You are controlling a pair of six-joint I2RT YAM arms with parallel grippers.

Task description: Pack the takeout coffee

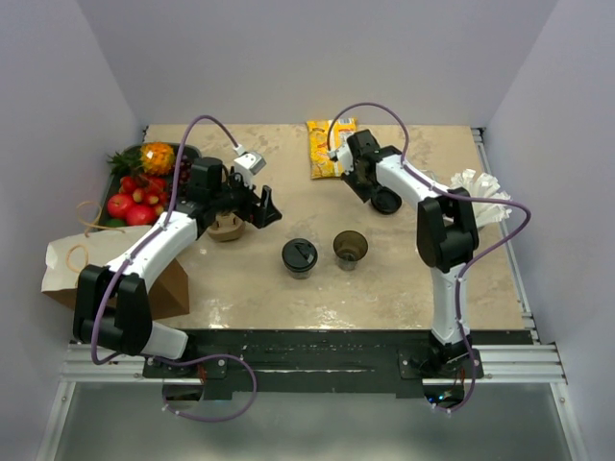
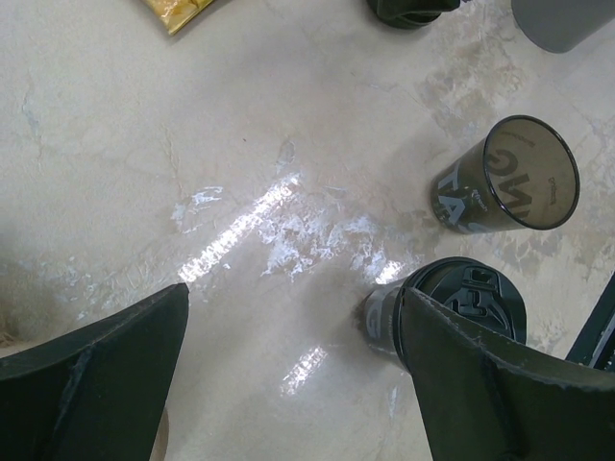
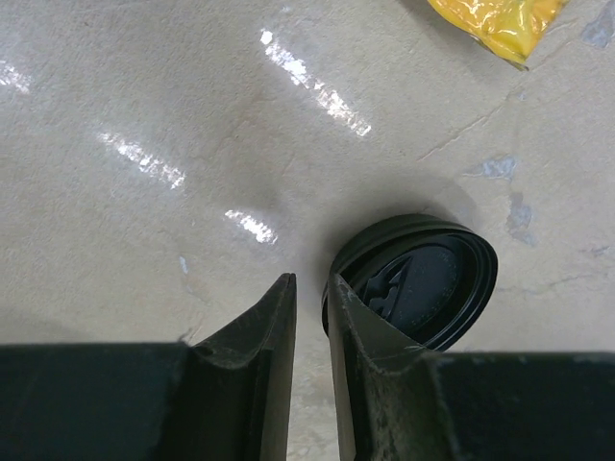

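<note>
Two dark takeout cups stand mid-table: one with a black lid (image 1: 299, 255) (image 2: 473, 296) and one without a lid (image 1: 350, 248) (image 2: 528, 173). A loose black lid (image 1: 386, 201) (image 3: 423, 283) lies flat farther back. My right gripper (image 1: 373, 192) (image 3: 312, 280) is low over the table at the lid's left rim. Its jaws stand a narrow gap apart with only bare table showing between them, and the right finger overlaps the rim. My left gripper (image 1: 267, 206) (image 2: 293, 293) hangs wide open left of the lidded cup, holding nothing.
A brown paper bag (image 1: 67, 267) lies at the left edge beside a tray of fruit (image 1: 142, 182). A tan round object (image 1: 227, 229) sits under the left wrist. A yellow snack packet (image 1: 330, 146) lies at the back, with white crumpled paper (image 1: 480, 192) at the right.
</note>
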